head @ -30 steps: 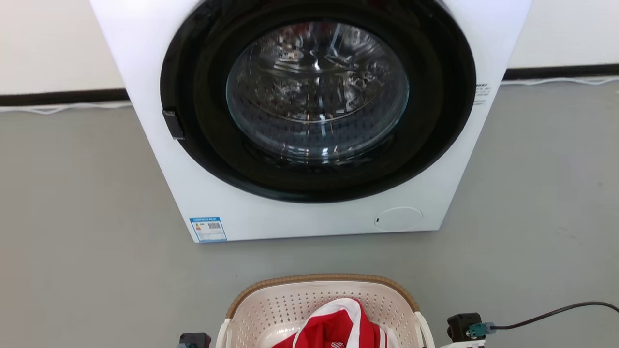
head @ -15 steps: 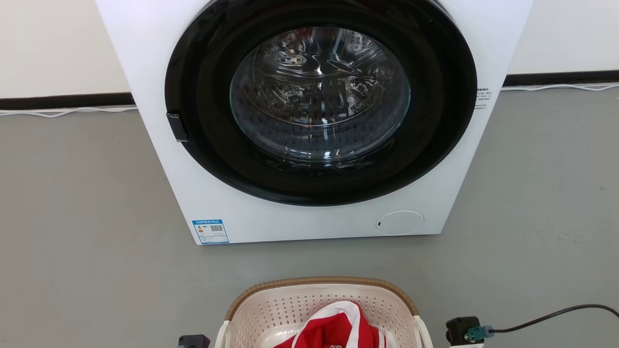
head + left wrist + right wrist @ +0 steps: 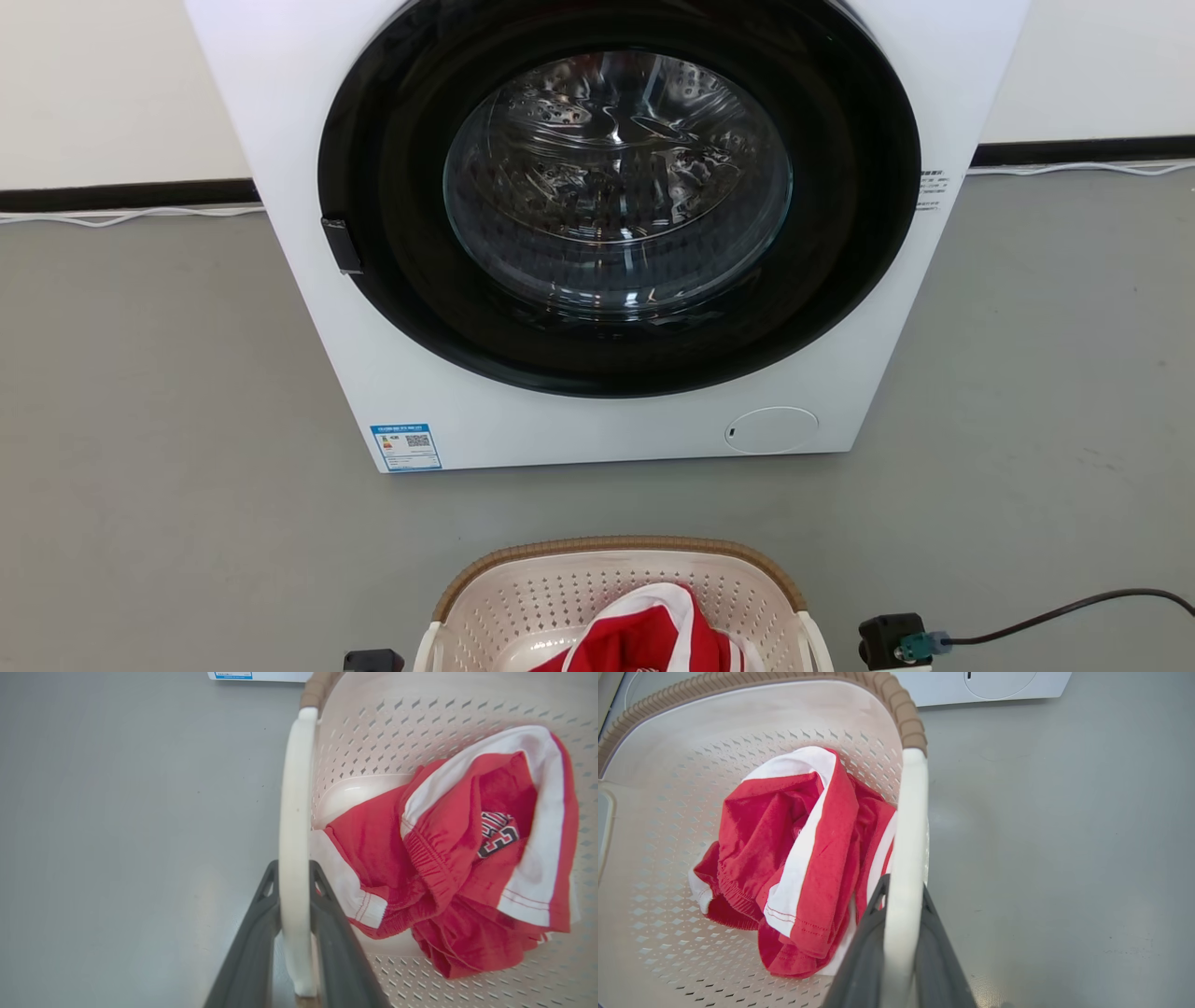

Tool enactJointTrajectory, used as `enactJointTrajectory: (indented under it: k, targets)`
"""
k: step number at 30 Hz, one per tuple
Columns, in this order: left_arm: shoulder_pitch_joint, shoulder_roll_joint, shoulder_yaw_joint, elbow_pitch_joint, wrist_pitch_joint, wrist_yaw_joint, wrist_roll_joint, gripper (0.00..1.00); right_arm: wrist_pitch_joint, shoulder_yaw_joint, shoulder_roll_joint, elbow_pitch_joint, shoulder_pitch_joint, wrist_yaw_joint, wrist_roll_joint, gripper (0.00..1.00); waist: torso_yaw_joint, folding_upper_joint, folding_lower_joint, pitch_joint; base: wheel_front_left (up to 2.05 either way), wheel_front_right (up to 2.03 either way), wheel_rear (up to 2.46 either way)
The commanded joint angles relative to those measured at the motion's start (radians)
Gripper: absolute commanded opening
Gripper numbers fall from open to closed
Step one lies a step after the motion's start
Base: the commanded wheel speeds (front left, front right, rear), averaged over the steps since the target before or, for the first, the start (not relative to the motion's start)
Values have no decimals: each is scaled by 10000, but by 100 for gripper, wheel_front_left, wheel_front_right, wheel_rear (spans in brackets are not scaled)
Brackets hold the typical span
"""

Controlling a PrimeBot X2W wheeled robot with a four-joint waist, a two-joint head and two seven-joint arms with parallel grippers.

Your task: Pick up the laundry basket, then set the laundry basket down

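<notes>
The laundry basket, cream with a brown woven-look rim, sits at the bottom centre of the head view, in front of the washing machine. A red and white garment lies inside it. In the left wrist view my left gripper is shut on the basket's white loop handle, one dark finger on each side. The right wrist view shows my right gripper shut the same way on the other white handle. Whether the basket touches the floor I cannot tell.
A white front-loading washing machine with a closed round dark door stands just beyond the basket. Grey floor spreads to both sides. A black cable runs from my right wrist towards the right edge. A white wall with a dark skirting lies behind.
The whole head picture has slid slightly downward, so the camera moved. The basket sits a touch lower in it. Both grips on the handles look unchanged.
</notes>
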Motion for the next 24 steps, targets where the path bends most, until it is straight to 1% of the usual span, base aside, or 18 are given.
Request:
enactJointTrajectory:
  k: [1,13,20,24]
  targets:
    - [-102,258,196,-37,-142,131,-124,0,-250,147,-22,9,-208,17,62,0,-2,0,0,6,0,0,0]
    - [-132,258,10,5,-209,160,-384,0,-405,567,-22,79,-393,17,435,0,-32,0,0,211,0,0,0]
    - [-504,258,-27,14,-340,170,-493,0,-576,711,-22,158,-838,17,563,0,-18,0,0,831,0,0,0]
    - [-1036,259,-49,22,-411,182,-507,0,-687,777,-22,219,-1399,17,601,0,30,0,0,1473,0,0,0]
